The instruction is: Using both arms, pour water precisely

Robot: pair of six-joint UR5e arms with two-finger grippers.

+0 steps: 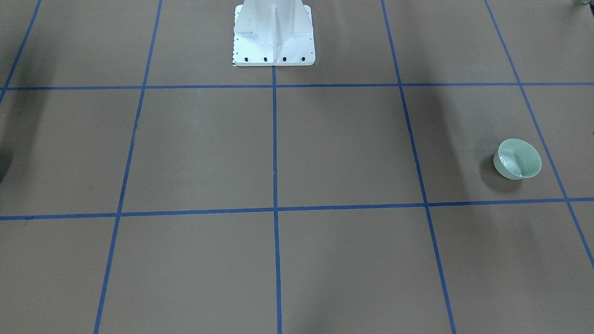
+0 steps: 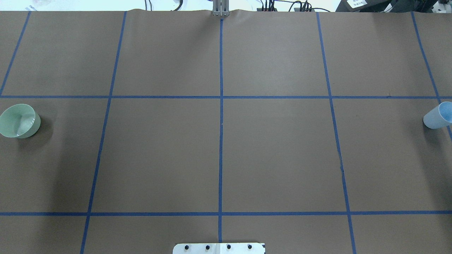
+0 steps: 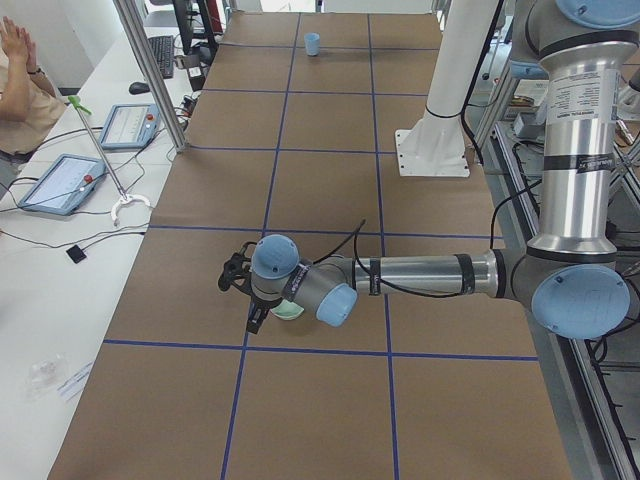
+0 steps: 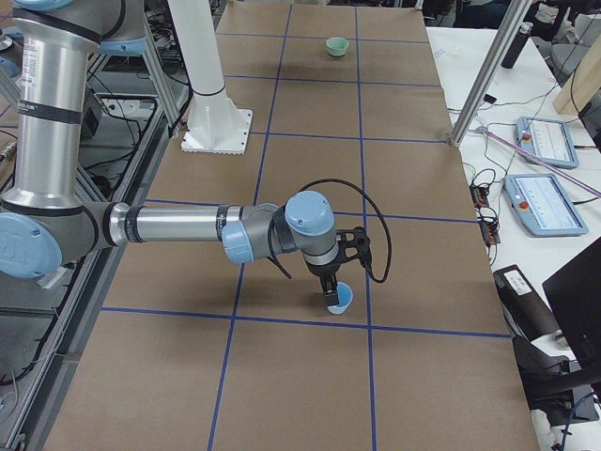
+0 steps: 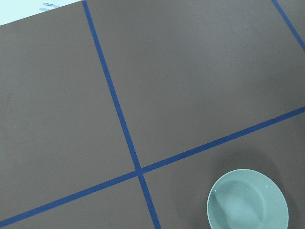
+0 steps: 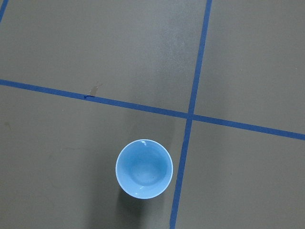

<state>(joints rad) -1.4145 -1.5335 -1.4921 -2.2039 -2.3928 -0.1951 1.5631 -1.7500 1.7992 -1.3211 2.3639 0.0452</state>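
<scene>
A pale green bowl (image 2: 19,120) stands at the table's left end and also shows in the left wrist view (image 5: 248,200). A light blue cup (image 2: 439,115) stands upright at the right end, seen from straight above in the right wrist view (image 6: 144,168). My left arm (image 3: 420,275) reaches out with its left gripper (image 3: 254,320) just above the bowl (image 3: 290,312). My right arm (image 4: 169,225) holds its right gripper (image 4: 330,293) just above the cup (image 4: 339,300). I cannot tell whether either gripper is open or shut. No trickle of water shows. Whether the bowl or the cup holds water is unclear.
The white bolted pedestal (image 1: 274,32) stands at the robot's side of the brown, blue-taped table (image 2: 275,155). Metal posts (image 3: 150,70), tablets (image 3: 62,182) and cables lie along the operators' side. A person (image 3: 22,85) sits there.
</scene>
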